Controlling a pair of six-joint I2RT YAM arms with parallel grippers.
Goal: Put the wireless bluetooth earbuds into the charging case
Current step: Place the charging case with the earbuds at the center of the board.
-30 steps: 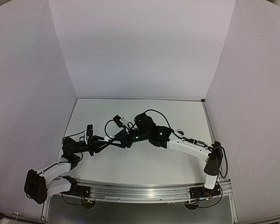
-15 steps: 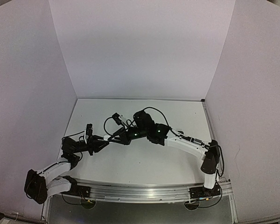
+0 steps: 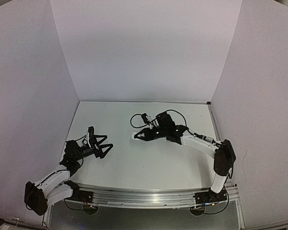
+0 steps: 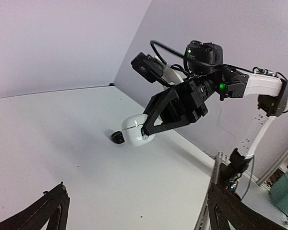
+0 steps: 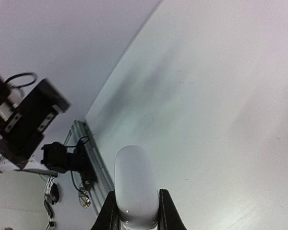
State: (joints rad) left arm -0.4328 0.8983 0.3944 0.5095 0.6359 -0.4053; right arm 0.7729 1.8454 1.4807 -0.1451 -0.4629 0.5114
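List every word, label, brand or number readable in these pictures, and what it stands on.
None can be read.
The white charging case gripped in the right tool shows no printing that can be made out, and nothing elsewhere is legible.

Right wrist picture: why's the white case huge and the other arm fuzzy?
Right wrist view: the white case, in the right claw, looms close to the lens; the left arm behind is out of focus. Left wrist view: it looks small.

My left end effector [image 3: 102,146] has opened wide and stayed almost where it was; my right end effector [image 3: 137,135] has closed on the white case [image 4: 133,128] and pulled away right, so they no longer meet.
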